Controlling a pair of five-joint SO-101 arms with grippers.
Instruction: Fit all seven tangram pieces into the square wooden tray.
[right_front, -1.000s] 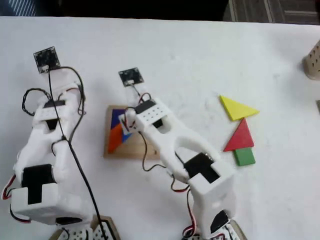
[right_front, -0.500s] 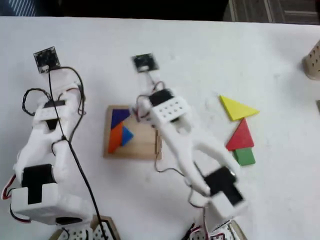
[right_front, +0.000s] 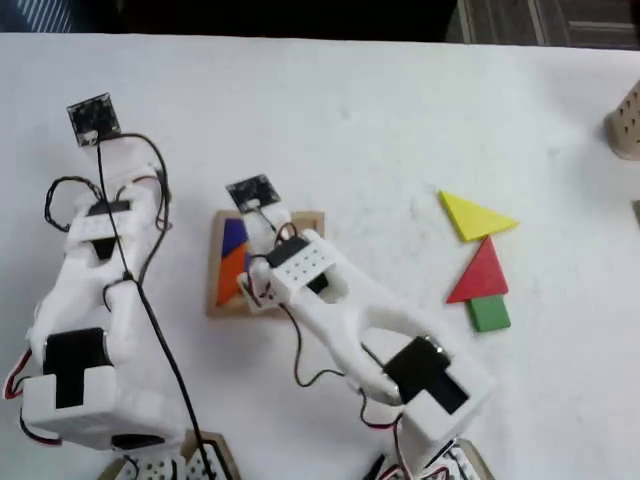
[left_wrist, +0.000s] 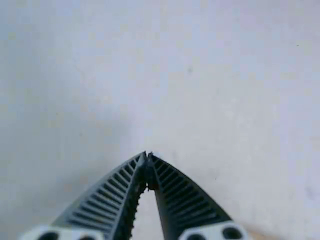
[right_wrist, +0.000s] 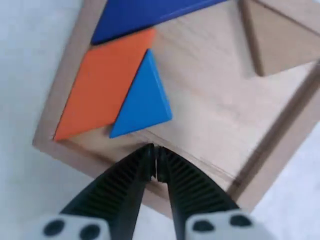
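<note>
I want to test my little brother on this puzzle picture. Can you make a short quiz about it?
1. Which piece lies outside the tray? A) orange piece B) yellow triangle C) light blue triangle
2. True or false: the right tool is shut, over the tray's edge.
3. How many pieces lie on the table outside the tray?
Key: 1 B. 2 true. 3 three: yellow triangle, red triangle, green square.
</note>
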